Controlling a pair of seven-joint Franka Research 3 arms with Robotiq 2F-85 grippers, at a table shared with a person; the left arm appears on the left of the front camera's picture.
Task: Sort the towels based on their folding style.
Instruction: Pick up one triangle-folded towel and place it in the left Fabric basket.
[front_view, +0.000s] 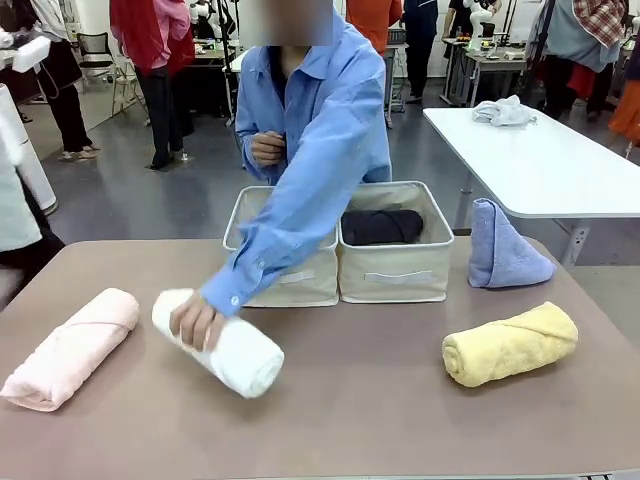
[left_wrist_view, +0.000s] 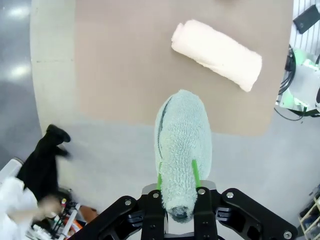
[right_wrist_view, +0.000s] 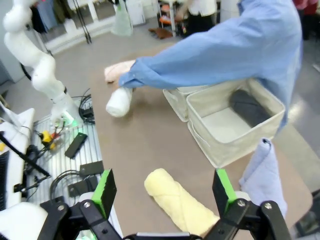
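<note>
Left gripper squeezes the green towel; a person touches the white roll.

The left gripper (left_wrist_view: 178, 176) is closed tight on the green towel (left_wrist_view: 182, 130), which sticks out past its fingers. The right gripper (right_wrist_view: 164, 192) is wide open and holds nothing, with the yellow roll (right_wrist_view: 180, 202) on the table just ahead of it. The person's hand (front_view: 195, 322) rests on the white roll (front_view: 235, 350), and the pink roll (front_view: 70, 348) lies near that hand.

- Grey floor (front_view: 140, 205) seen behind the brown work table (front_view: 360, 400).
- White side table (front_view: 545, 165) placed at far right, crumpled whitish cloth (front_view: 503, 111) laid on it.
</note>
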